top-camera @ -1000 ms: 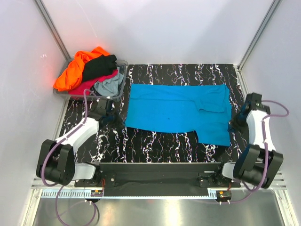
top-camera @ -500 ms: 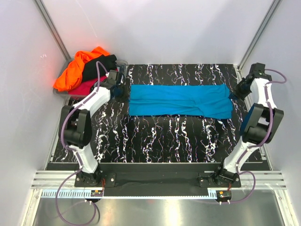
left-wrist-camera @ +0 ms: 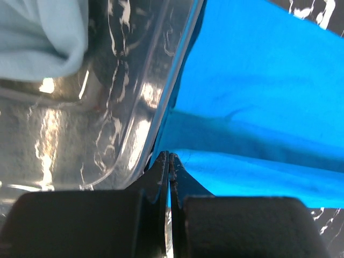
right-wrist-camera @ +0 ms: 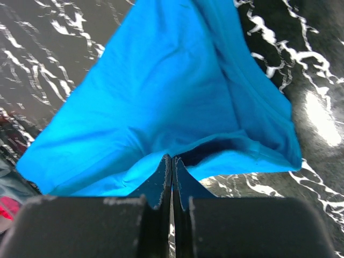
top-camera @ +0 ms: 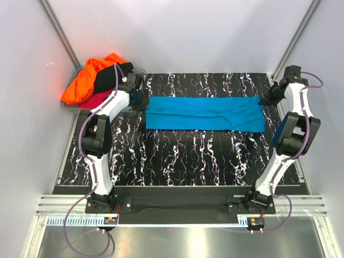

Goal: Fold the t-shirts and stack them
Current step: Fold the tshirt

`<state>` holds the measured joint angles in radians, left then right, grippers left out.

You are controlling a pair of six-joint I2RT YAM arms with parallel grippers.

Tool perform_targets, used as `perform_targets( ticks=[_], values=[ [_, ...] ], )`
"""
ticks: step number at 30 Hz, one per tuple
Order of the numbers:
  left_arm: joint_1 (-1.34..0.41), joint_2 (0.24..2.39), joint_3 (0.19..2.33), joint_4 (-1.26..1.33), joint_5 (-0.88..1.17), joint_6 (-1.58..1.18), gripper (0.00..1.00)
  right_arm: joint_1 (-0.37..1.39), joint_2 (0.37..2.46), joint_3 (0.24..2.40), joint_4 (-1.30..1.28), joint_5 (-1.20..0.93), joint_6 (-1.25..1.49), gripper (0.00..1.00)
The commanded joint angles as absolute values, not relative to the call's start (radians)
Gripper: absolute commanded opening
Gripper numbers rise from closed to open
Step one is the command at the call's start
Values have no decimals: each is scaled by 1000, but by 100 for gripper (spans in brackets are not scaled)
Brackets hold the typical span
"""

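Note:
The turquoise t-shirt (top-camera: 204, 114) lies on the black marbled table as a long narrow band, folded lengthwise. My left gripper (top-camera: 138, 99) is at its far left corner, beside the bin, and is shut on the cloth's edge (left-wrist-camera: 215, 161). My right gripper (top-camera: 267, 100) is at the far right corner, shut on the edge of the shirt (right-wrist-camera: 177, 107). Orange (top-camera: 86, 80), black (top-camera: 110, 75) and crimson (top-camera: 92, 100) shirts are heaped in the bin at the far left. A grey shirt (left-wrist-camera: 43, 32) shows through the bin wall.
The clear plastic bin (top-camera: 141, 72) stands at the far left corner; its wall (left-wrist-camera: 134, 107) is right against my left fingers. White walls and metal frame posts enclose the table. Marbled surface (top-camera: 188, 156) lies between the shirt and the arm bases.
Both arms swung from the near edge of the shirt to its far edge, carrying the cloth over. The shirt went from a wide spread to a narrow folded band.

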<state>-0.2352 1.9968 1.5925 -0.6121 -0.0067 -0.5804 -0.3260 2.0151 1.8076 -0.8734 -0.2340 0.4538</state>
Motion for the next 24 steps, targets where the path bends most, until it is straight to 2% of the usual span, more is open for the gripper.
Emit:
perform_targets(
  ticks=[1, 17, 20, 22, 23, 24],
  values=[
    [-225, 2022, 1669, -623, -57, -549, 0, -319, 2032, 1864, -871, -267, 466, 0],
    [-225, 2128, 1755, -637, -14, -538, 0, -314, 2154, 1950, -870, -264, 469, 0],
    [-229, 2141, 1793, -661, -31, -506, 13, -316, 2239, 2020, -856, -258, 477, 2],
    [-233, 2123, 1807, -664, -49, -473, 23, -319, 2296, 2124, -870, -235, 472, 11],
    [-235, 2096, 1813, -666, -61, -460, 33, -325, 2337, 2158, -882, -238, 477, 13],
    [-238, 2079, 1816, -670, -70, -445, 36, -327, 2353, 2193, -897, -248, 482, 17]
  ],
)
